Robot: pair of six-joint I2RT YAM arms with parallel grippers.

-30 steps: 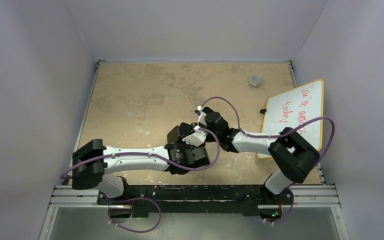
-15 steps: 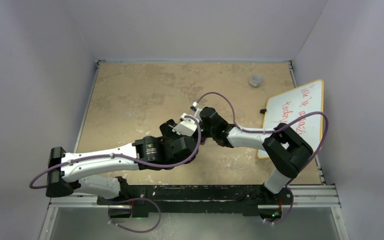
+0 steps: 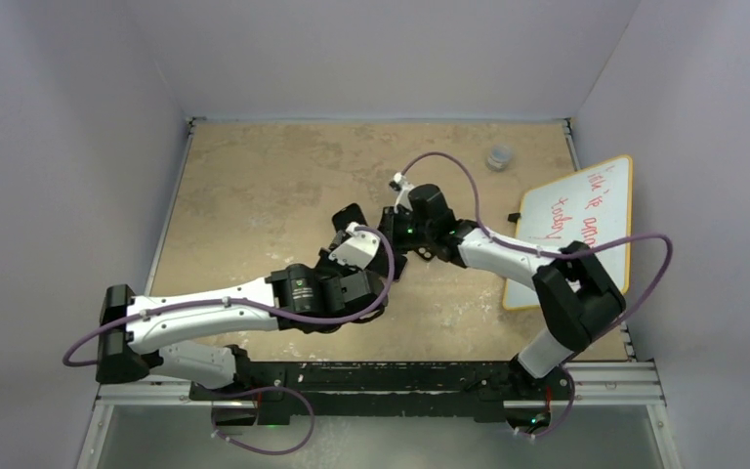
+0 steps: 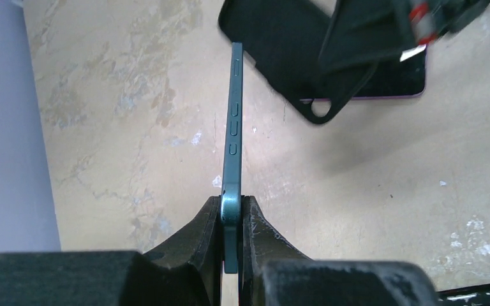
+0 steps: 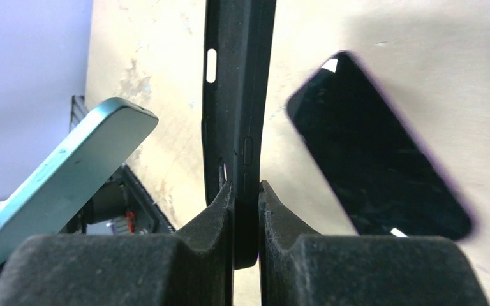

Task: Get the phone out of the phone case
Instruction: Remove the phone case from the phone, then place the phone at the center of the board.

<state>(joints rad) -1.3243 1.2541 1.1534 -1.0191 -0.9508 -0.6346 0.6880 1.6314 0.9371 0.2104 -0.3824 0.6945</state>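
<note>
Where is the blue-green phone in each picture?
Left wrist view: the phone stands edge-on in the middle, pinched by the left pincer.
Right wrist view: the phone is at lower left, tilted.
Top view: not clearly seen; the left arm's wrist covers it, mid-table.
Shared landmark: the tan table in all three; the black case in both wrist views.

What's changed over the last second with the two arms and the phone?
Both grippers moved farther out and drew apart. The left gripper is shut on the slim teal phone, the right gripper on the black phone case; phone and case are now separate. The yellow-framed whiteboard and small grey round object stayed put.
</note>
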